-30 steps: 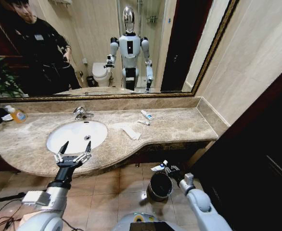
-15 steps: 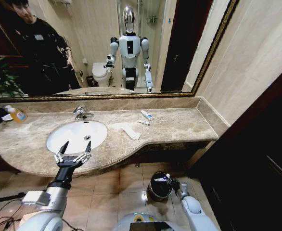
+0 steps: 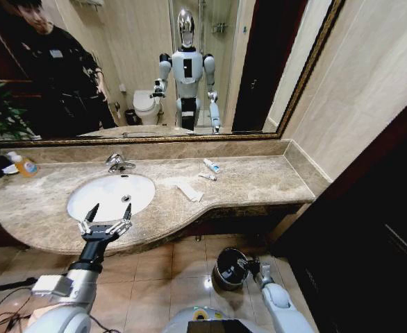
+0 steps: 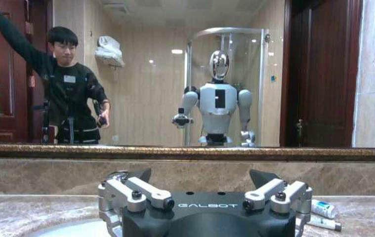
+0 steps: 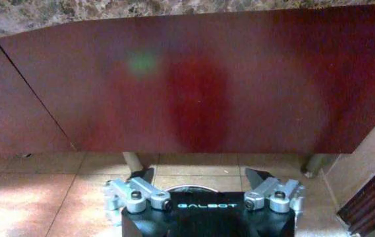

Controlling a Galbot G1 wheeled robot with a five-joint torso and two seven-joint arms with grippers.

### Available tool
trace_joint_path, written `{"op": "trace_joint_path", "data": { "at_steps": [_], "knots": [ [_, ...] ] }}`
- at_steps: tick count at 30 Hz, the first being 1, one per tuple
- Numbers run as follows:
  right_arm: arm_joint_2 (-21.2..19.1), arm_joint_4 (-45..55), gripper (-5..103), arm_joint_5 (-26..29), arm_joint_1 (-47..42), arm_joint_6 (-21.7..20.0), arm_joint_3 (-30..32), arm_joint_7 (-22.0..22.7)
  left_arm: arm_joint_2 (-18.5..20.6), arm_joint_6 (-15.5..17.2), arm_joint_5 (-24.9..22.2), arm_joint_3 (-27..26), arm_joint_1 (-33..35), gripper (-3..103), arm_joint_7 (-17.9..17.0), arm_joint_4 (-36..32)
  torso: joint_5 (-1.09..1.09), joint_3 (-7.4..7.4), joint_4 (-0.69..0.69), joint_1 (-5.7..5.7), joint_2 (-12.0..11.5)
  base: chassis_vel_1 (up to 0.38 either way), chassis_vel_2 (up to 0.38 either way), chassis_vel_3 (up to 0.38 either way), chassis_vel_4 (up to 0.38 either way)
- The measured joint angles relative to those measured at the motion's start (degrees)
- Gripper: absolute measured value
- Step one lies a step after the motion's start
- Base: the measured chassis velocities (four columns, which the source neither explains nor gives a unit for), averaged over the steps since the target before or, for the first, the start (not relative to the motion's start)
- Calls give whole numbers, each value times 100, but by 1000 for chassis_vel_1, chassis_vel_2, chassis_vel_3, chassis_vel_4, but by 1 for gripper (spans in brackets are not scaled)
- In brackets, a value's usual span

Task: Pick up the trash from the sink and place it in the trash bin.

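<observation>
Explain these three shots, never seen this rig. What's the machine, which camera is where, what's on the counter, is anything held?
It is a two-armed wheeled robot; you can see its own reflection in the mirror.

The wide shot is from its head, looking down at a marble counter with a white sink. The other two come from cameras on each wrist, looking out past that arm's tool.

The left tool hovers at the counter's front edge by the sink, fingers spread, holding nothing. The right tool is low, at the rim of the dark trash bin on the floor; its wrist view shows open fingers with nothing between them, facing the red cabinet front.

On the counter: two small white tubes, a flat white wrapper, and a soap bottle at the far left.
</observation>
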Motion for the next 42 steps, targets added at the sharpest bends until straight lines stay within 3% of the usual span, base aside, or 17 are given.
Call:
{"op": "trace_joint_path", "data": {
  "at_steps": [4, 14, 21, 26, 29, 32, 37, 42],
  "knots": [
    [25, 19, 100, 1, -3, 2, -6, 5, 0, 0, 0, 0, 0, 100, 0, 0, 0, 0, 0, 0, 0, 0, 0, 0, 0],
    [-22, 248, 100, -13, -94, -11, -14, 5, 0, 0, 0, 0, 0, 100, 0, 0, 1, 0, 0, 0, 0, 0, 0, 0, 0],
    [-281, 1758, 100, 239, -771, 317, 85, 105, 0, 0, 0, 0, 0, 100, 0, 0, -1, 0, 0, 0, 0, 0, 0, 0, 0],
    [-383, 2706, 100, 480, -1050, 279, 167, 198, 0, 0, 0, 0, 0, 100, 0, 0, 0, 0, 0, 0, 0, 0, 0, 0, 0],
    [-394, 3994, 100, 594, -1318, -9, 249, 199, 0, 0, 0, 0, 0, 100, 0, 0, -2, 0, 0, 0, 0, 0, 0, 0, 0],
    [-350, 4583, 100, 602, -1362, -185, 220, 192, 0, 0, 0, 0, 0, 100, 0, 0, -1, 0, 0, 0, 0, 0, 0, 0, 0],
    [-260, 5035, 100, 507, -1094, -548, -35, 190, 0, 0, 0, 0, 0, 100, 0, 0, -1, 0, 0, 0, 0, 0, 0, 0, 0],
    [-202, 4886, 100, 392, -536, -867, -338, 136, 0, 0, 0, 0, 0, 100, 0, 0, 0, 0, 0, 0, 0, 0, 0, 0, 0]
  ]
}}
